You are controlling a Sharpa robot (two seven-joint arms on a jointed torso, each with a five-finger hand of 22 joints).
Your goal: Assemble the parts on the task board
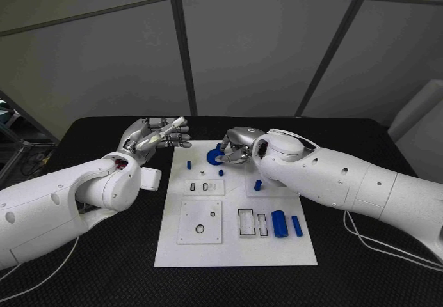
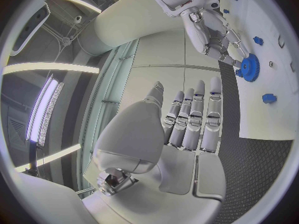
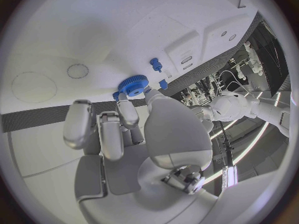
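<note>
The white task board [image 1: 235, 252] lies in the middle of the black table. At its far end my right hand [image 1: 238, 146] pinches a blue gear [image 1: 213, 157] between thumb and fingertips, low over the board. The right wrist view shows the gear [image 3: 132, 85] at the tips of that hand [image 3: 131, 129]. My left hand [image 1: 152, 135] hovers beside the board's far left corner with its fingers apart and nothing in them. In the left wrist view its fingers [image 2: 193, 119] lie straight, with the right hand [image 2: 212, 32] and the gear [image 2: 250, 67] beyond them.
Two small blue pegs [image 1: 189, 165] [image 1: 223, 171] stand on the board near the gear, and a blue piece [image 1: 257, 185] sits right of them. A thick blue cylinder [image 1: 279, 224] and a thinner one [image 1: 296, 225] lie at the board's right side, beside slotted white inserts [image 1: 201, 220].
</note>
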